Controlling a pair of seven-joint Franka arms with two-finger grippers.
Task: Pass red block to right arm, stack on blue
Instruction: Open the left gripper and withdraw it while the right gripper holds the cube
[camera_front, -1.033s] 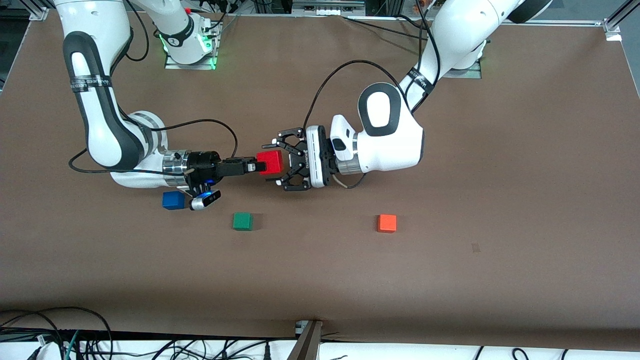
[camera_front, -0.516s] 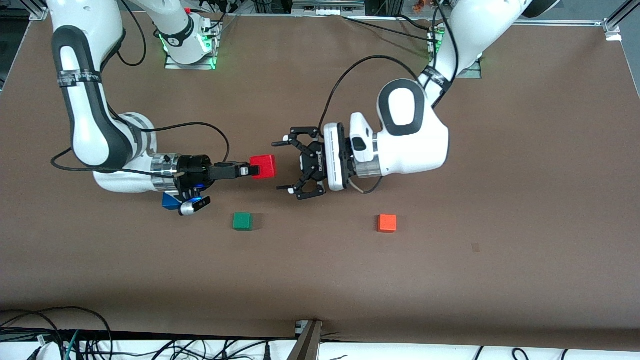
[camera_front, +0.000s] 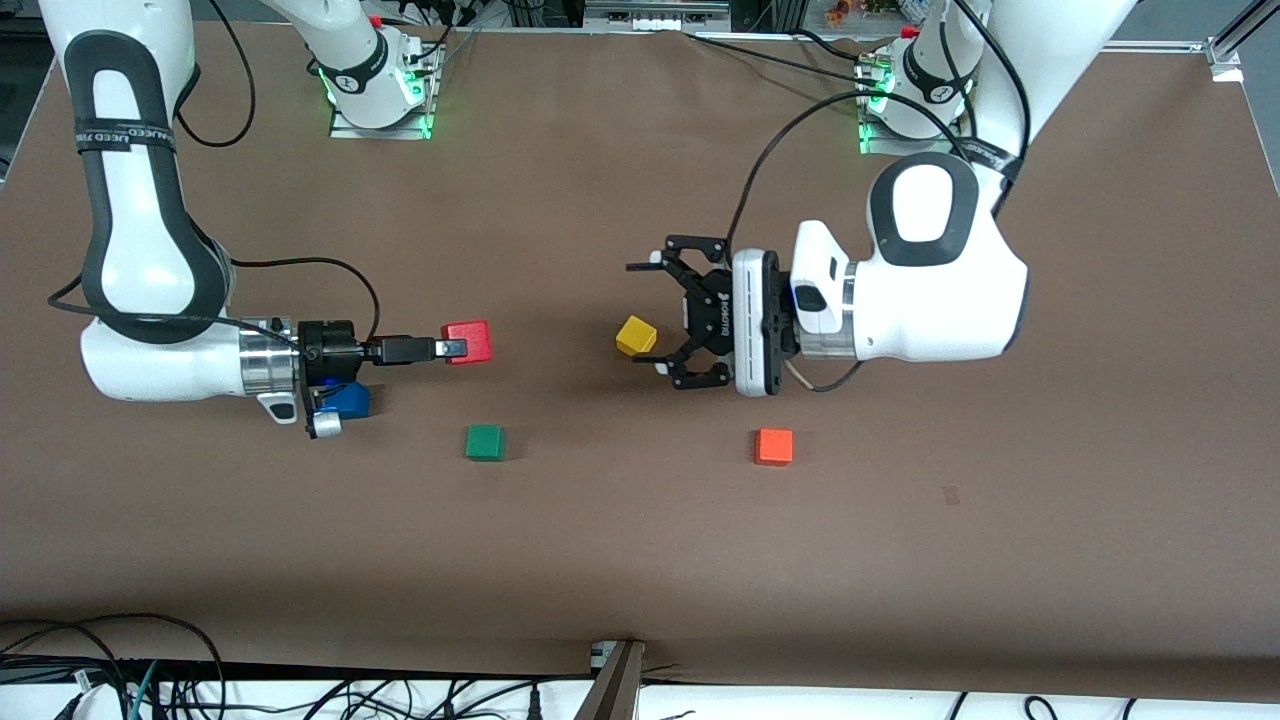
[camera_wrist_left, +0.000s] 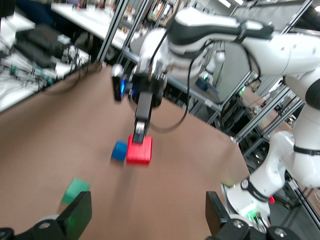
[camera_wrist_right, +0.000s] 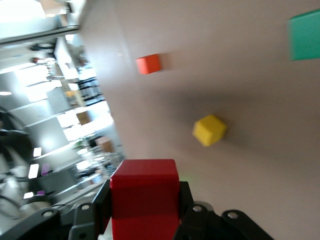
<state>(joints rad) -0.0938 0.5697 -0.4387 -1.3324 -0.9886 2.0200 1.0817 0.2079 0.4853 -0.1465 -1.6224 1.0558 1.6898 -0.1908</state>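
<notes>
My right gripper (camera_front: 458, 347) is shut on the red block (camera_front: 468, 341) and holds it above the table, its slim fingers level. The block fills the space between the jaws in the right wrist view (camera_wrist_right: 145, 195). The blue cube (camera_front: 351, 400) sits on the table under my right wrist, partly hidden by it. My left gripper (camera_front: 657, 315) is open and empty, in the air far above the yellow cube, apart from the red block. The left wrist view shows the red block (camera_wrist_left: 139, 149) in the right gripper (camera_wrist_left: 137, 134), with the blue cube (camera_wrist_left: 119, 150) beside it.
A yellow cube (camera_front: 636, 335) lies far below my left gripper's fingers. A green cube (camera_front: 485, 442) and an orange cube (camera_front: 773, 446) lie nearer the front camera. The brown table (camera_front: 640, 560) runs wide on all sides.
The left gripper let go of the red block and drew back toward its own end, uncovering the yellow cube. The right gripper carried the red block toward its end, near the blue cube.
</notes>
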